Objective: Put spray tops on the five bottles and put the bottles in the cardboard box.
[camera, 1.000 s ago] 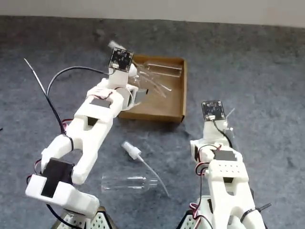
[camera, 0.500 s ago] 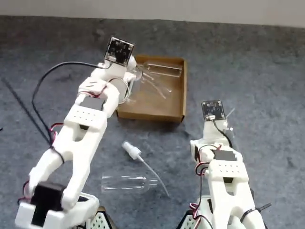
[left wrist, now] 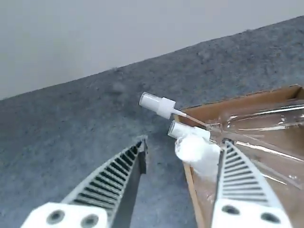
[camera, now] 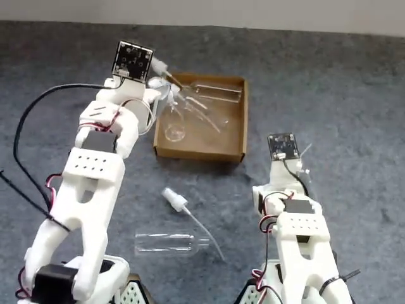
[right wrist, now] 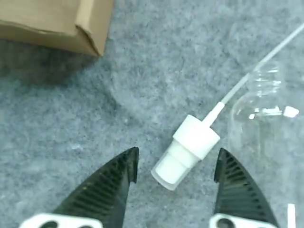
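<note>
The cardboard box [camera: 243,120] sits at the middle back of the grey carpet and holds several clear bottles [camera: 212,95] with spray tops. One of them [camera: 172,120] leans against the box's left wall. My left gripper [camera: 158,75] hangs half open above the box's back left corner. In the left wrist view its jaws [left wrist: 183,142] are partly open, with white spray tops [left wrist: 159,105] and the box rim [left wrist: 237,102] beyond them. A loose spray top [camera: 175,200] [right wrist: 187,145] lies on the carpet beside a bare bottle [camera: 171,244] [right wrist: 266,109]. My right gripper [right wrist: 176,153] is open above that spray top.
The right arm [camera: 288,209] stands at the front right, with the box's near corner [right wrist: 52,23] in its wrist view. The left arm [camera: 95,171] stretches along the left side. A black cable [camera: 25,126] loops off it. Bare carpet lies right of the box.
My left arm has lifted and swung back and left, off the box's left part. A bottle now leans inside the box's left wall. The right arm has not moved.
</note>
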Controlling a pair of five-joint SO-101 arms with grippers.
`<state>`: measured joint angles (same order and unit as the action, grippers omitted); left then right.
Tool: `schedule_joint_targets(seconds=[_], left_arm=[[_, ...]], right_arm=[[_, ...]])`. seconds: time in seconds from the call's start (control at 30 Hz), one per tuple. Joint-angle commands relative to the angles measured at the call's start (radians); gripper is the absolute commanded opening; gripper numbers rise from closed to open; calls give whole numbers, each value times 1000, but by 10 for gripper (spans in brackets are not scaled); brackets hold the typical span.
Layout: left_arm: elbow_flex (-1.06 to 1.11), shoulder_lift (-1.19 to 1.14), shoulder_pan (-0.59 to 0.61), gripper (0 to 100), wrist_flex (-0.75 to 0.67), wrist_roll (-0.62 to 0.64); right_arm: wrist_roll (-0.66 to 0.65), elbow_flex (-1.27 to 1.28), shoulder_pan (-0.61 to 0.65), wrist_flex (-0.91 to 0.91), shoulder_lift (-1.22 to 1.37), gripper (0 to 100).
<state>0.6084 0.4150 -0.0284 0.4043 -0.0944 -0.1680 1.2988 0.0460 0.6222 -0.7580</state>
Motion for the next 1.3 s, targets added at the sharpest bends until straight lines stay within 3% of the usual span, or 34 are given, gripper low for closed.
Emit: schedule_joint_targets(seconds=[0.0,0.23,0.43,0.6,0.7,1.0,1.1,1.27], left_arm=[[-68,114,-12,194,52,2],[-182,219,-5,194,175,0],[-84,229,8,190,311,2],[-38,294,102,190,540,2],[47,340,162,190,598,2],[432,374,234,194,333,0],[501,375,186,198,215,0],[479,375,50,319,91,71]], right_arm=[[-9,-7,-10,-18,-19,221],[-9,-7,-8,-18,-19,221],[-9,-7,-8,-18,-19,221],[-9,-7,-7,-18,-19,221],[-9,-7,-7,-18,-19,221],[-9,-5,-5,-19,-19,221],[-9,7,-5,-54,-18,221],[-9,68,-5,-116,-27,221]])
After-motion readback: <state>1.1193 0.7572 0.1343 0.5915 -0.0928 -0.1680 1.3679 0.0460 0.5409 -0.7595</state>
